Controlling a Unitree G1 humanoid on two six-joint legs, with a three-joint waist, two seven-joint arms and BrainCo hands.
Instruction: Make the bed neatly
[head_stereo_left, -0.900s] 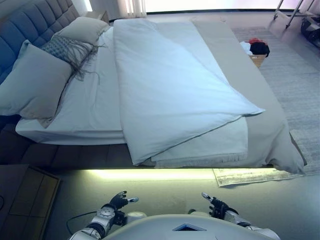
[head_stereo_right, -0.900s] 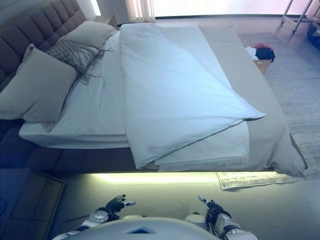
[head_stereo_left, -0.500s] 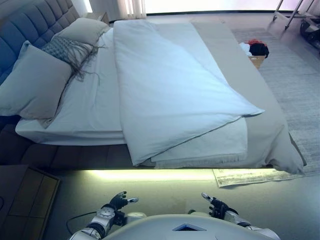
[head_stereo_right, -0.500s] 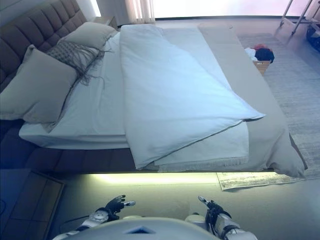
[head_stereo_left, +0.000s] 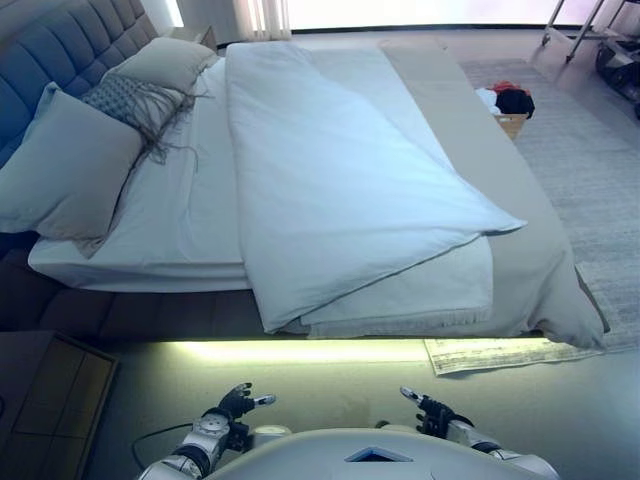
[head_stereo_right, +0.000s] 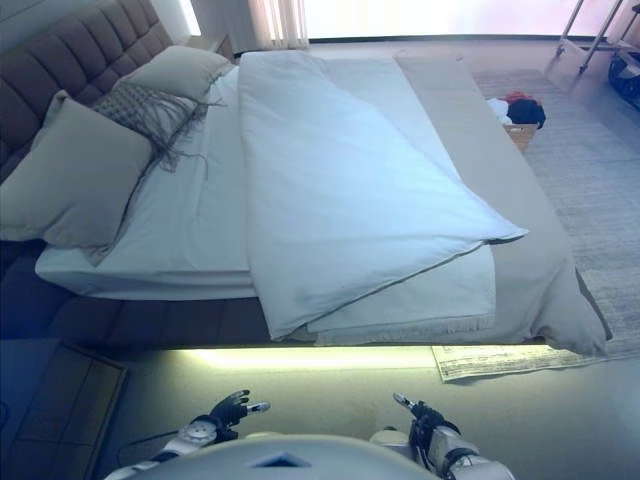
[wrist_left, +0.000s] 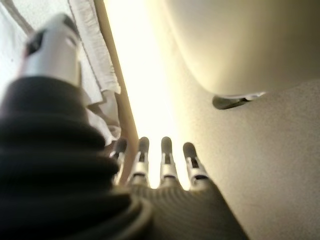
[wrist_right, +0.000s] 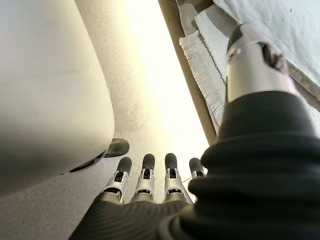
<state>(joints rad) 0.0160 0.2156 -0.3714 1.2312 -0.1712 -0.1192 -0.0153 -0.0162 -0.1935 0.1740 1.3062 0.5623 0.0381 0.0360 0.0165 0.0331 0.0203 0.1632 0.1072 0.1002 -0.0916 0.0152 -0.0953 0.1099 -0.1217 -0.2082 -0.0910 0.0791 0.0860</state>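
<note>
The bed (head_stereo_left: 140, 305) lies ahead with a grey padded headboard (head_stereo_left: 40, 60) at the left. A white duvet (head_stereo_left: 340, 190) is folded back on a slant, its near corner (head_stereo_left: 275, 322) hanging over the bed's side. A beige blanket (head_stereo_left: 530, 270) covers the foot end. Grey pillows (head_stereo_left: 65, 170) and a fringed cushion (head_stereo_left: 130, 100) lie at the head on the white sheet (head_stereo_left: 180, 220). My left hand (head_stereo_left: 236, 402) and right hand (head_stereo_left: 430, 411) are high over the floor, short of the bed, fingers straight and empty.
A dark bedside cabinet (head_stereo_left: 50, 400) stands at the lower left. A basket of clothes (head_stereo_left: 510, 105) sits on the grey rug (head_stereo_left: 600, 190) past the bed's foot end. A fringed mat (head_stereo_left: 500, 352) lies on the floor at the bed's foot corner. A metal rack (head_stereo_left: 590, 25) stands at the far right.
The whole picture has shifted slightly, so the camera has moved. The bedding and both hands stay as they were.
</note>
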